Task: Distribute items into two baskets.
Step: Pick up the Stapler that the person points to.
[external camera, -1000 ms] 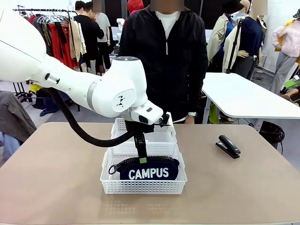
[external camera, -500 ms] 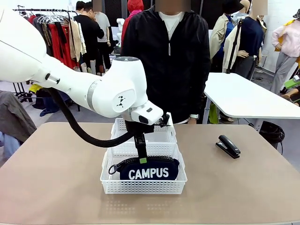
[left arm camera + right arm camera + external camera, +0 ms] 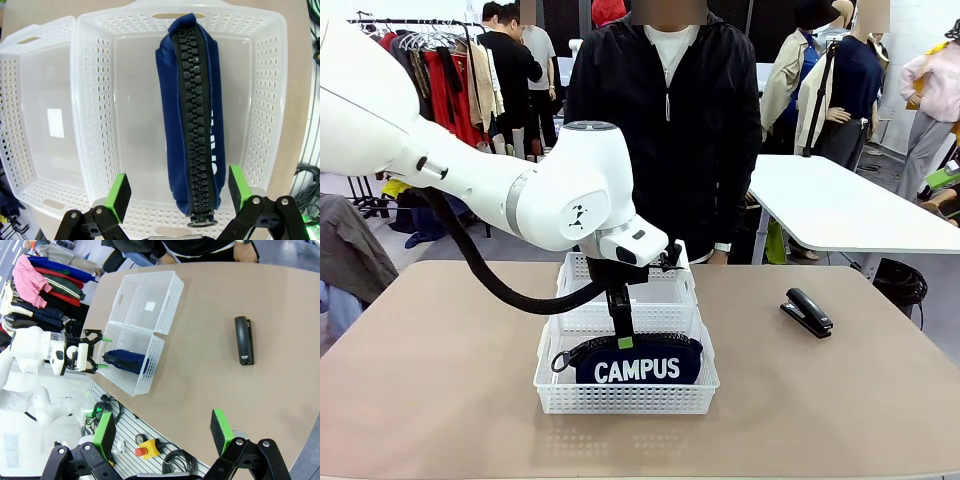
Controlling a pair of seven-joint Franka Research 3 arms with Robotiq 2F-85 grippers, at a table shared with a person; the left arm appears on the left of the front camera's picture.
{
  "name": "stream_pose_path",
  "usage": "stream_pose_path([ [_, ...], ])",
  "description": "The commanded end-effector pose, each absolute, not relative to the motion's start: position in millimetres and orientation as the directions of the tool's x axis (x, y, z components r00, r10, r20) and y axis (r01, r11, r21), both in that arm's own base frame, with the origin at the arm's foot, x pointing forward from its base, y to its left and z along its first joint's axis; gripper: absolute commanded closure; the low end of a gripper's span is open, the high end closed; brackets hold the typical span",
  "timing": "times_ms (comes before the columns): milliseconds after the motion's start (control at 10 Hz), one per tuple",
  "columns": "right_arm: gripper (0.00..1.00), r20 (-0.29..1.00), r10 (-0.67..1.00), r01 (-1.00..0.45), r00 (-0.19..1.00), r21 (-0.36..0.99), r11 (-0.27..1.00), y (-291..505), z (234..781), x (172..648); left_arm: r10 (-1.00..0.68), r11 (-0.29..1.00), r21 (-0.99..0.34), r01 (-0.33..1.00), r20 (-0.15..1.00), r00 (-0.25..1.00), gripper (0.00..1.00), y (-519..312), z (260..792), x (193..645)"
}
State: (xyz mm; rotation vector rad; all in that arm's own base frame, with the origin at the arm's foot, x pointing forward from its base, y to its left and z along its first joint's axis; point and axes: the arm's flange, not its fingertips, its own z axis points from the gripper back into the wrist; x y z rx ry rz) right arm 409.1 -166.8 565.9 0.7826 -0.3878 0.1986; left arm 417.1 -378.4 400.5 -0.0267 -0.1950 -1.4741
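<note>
Navy CAMPUS pouch point(image 3: 635, 362) in near basket point(image 3: 625, 400); black stapler point(image 3: 807, 312) on table at basket's 3 o'clock; left gripper point(image 3: 179, 186) spread wide over pouch; right gripper point(image 3: 162, 432) spread, empty.

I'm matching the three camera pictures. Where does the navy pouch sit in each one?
Front view: pouch low centre, inside the nearer basket.
Left wrist view: pouch right of centre, zip toward the camera.
Right wrist view: pouch left of middle, small.
Shared landmark: the white basket holding it.
</note>
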Motion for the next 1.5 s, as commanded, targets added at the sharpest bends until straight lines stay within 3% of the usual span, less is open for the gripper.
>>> stream_pose_path([
  [0, 0.00, 0.415, 0.032, -0.318, 0.909, 0.643, 0.697, -166, 569, 410, -0.985, 0.106, 0.102, 0.989, 0.149, 0.090, 0.00, -377, 403, 417],
  [900, 0.00, 0.415, 0.032, -0.318, 0.909, 0.643, 0.697, -166, 569, 410, -0.986, 0.099, 0.101, 0.990, 0.147, 0.084, 0.00, -378, 401, 417],
  [1400, 0.00, 0.415, 0.032, -0.318, 0.909, 0.643, 0.697, -166, 569, 410, -0.919, 0.361, 0.050, 0.931, 0.189, 0.346, 0.00, -334, 414, 491],
])
